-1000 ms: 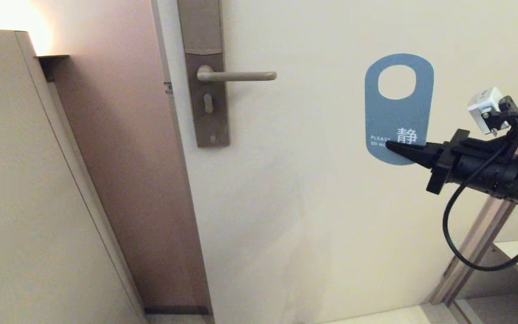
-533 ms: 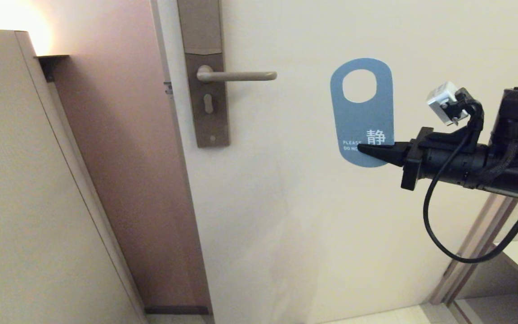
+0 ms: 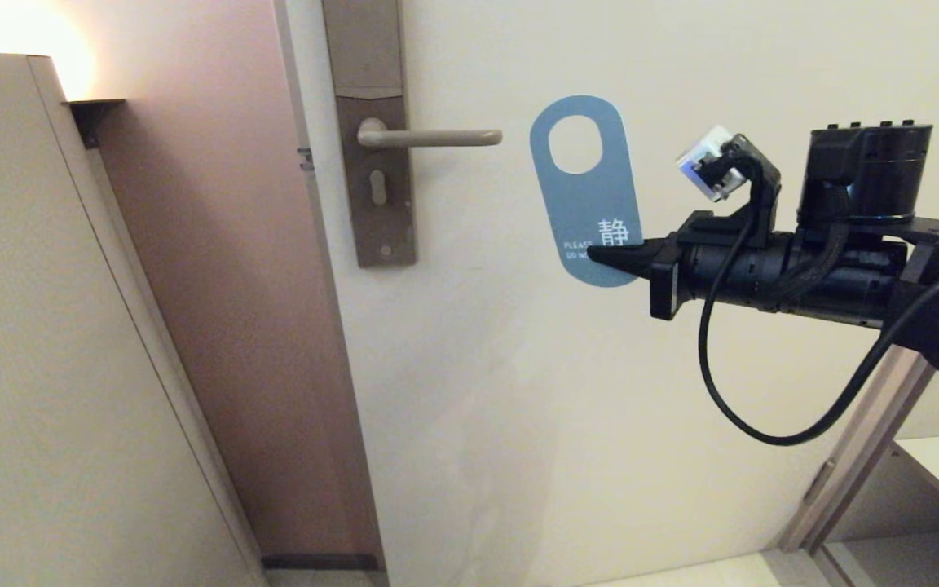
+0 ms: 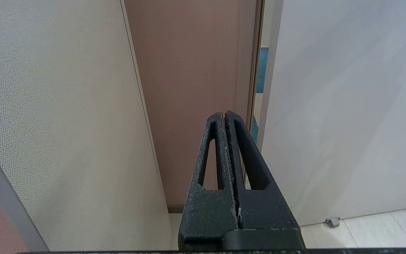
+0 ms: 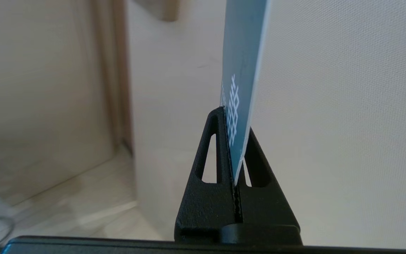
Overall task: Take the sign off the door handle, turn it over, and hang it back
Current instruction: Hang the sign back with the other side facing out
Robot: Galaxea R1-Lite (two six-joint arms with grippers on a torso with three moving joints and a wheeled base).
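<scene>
Against the pale door (image 3: 567,391) I see the sign (image 3: 588,196), blue face toward me, upright in the air just right of the door handle (image 3: 430,138), not touching it. My right gripper (image 3: 600,255) has its fingers clamped on the sign's lower edge. My left gripper (image 4: 224,116) is parked, fingers pressed together, empty.

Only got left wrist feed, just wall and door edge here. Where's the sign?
Observer: Right gripper has the sign, pinched at its bottom edge, hole end up.
Operator: On the handle yet?
Observer: No. The handle is bare; the sign hangs in the air just off its free tip.
Operator: Which face shows?
Observer: Blue side with white lettering faces the head camera.
Operator: Grip solid?
Observer: In the right wrist view the fingers are closed on the card's edge.
</scene>
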